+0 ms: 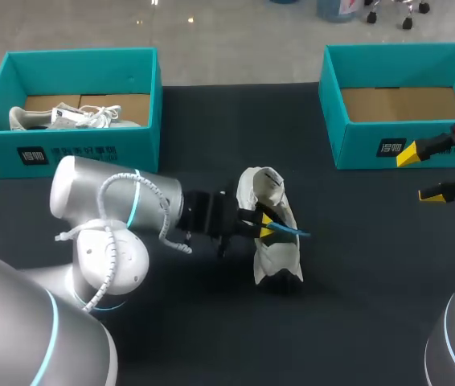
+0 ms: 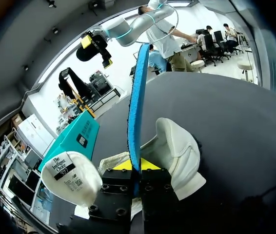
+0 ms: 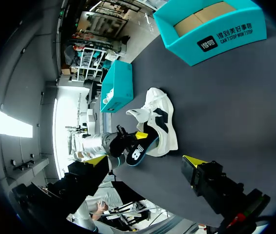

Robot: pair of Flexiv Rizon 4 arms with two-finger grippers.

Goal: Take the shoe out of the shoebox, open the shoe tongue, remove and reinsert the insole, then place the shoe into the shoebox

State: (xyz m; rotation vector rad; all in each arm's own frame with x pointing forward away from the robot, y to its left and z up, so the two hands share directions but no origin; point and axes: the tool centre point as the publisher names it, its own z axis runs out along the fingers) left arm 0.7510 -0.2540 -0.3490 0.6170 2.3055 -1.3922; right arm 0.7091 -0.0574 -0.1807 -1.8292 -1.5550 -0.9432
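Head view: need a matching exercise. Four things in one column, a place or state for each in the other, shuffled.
1 insole
2 shoe
3 left shoebox
4 right hand

A open, beside the right shoebox
B on the table, between the boxes
C pinched in the left hand
D holds a second shoe

Pairs: 1-C, 2-B, 3-D, 4-A

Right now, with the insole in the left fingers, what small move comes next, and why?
The left fingers are shut on the blue insole, seemingly clear of the white shoe. I'd probably tip its free end toward the shoe's opening to start reinserting.
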